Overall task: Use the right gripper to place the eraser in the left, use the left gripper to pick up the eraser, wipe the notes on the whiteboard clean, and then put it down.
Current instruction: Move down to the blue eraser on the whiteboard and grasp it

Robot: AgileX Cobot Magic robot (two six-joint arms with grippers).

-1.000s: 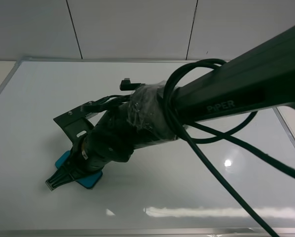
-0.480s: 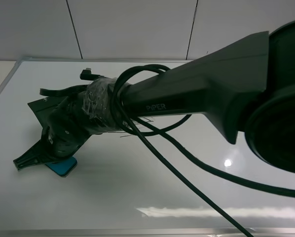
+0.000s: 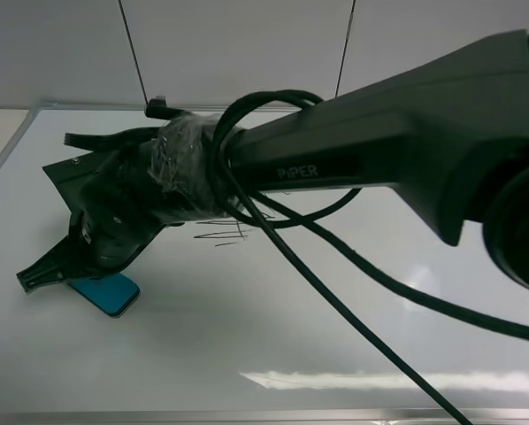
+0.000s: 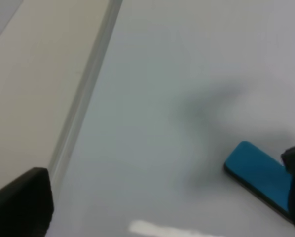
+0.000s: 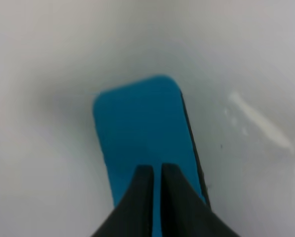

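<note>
Honestly, the worry is the right gripper [image 3: 34,279] skidding off the eraser [image 3: 105,293], or shoving it crooked toward the whiteboard [image 3: 335,336] frame, since nothing's actually pinching it. The fingers are clamped together with nothing between them. Their tips sit over the eraser's blue top, which lies flat near the board's left edge, apart from the notes [image 3: 220,235].

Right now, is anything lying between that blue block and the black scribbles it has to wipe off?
Nothing lies on the whiteboard between the eraser and the notes; that stretch is bare. The right gripper, shut, is over the eraser, and its arm hangs across the notes in the high view.
</note>
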